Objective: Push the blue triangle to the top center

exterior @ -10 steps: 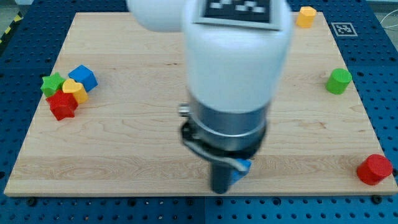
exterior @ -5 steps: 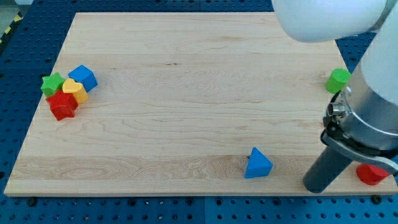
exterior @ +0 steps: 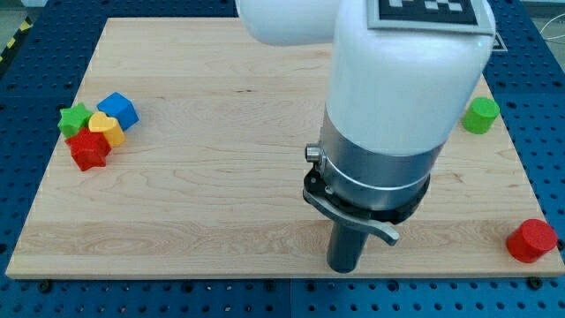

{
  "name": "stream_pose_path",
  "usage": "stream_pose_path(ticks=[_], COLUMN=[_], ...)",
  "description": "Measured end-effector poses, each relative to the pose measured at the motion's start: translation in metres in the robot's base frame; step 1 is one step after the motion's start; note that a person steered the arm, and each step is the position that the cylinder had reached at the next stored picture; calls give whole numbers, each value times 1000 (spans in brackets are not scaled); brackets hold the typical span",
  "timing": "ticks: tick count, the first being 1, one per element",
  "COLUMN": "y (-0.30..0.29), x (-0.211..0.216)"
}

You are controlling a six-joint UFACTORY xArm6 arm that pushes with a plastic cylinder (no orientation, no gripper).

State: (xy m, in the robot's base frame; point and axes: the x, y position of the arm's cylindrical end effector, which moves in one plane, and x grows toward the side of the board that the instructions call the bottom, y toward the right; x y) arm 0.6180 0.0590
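Note:
The blue triangle does not show in the camera view; the arm's big white and grey body covers the bottom middle of the board where it lay. My tip rests on the wooden board near its bottom edge, a little right of centre. I cannot tell whether the tip touches the triangle.
A cluster sits at the view's left: a green star, a blue cube, a yellow heart and a red star. A green cylinder stands at the right edge and a red cylinder at the bottom right.
The arm swung from the bottom centre to the bottom right, baring the blue triangle, then came back left over it. The triangle is hidden again.

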Motion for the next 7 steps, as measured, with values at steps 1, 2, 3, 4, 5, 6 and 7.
stream_pose_path(ticks=[1,2,3,4,5,6,7], y=[3,17,39,43,47,83,99], x=[-21,-48,-54,-76,-102,-103,-128])
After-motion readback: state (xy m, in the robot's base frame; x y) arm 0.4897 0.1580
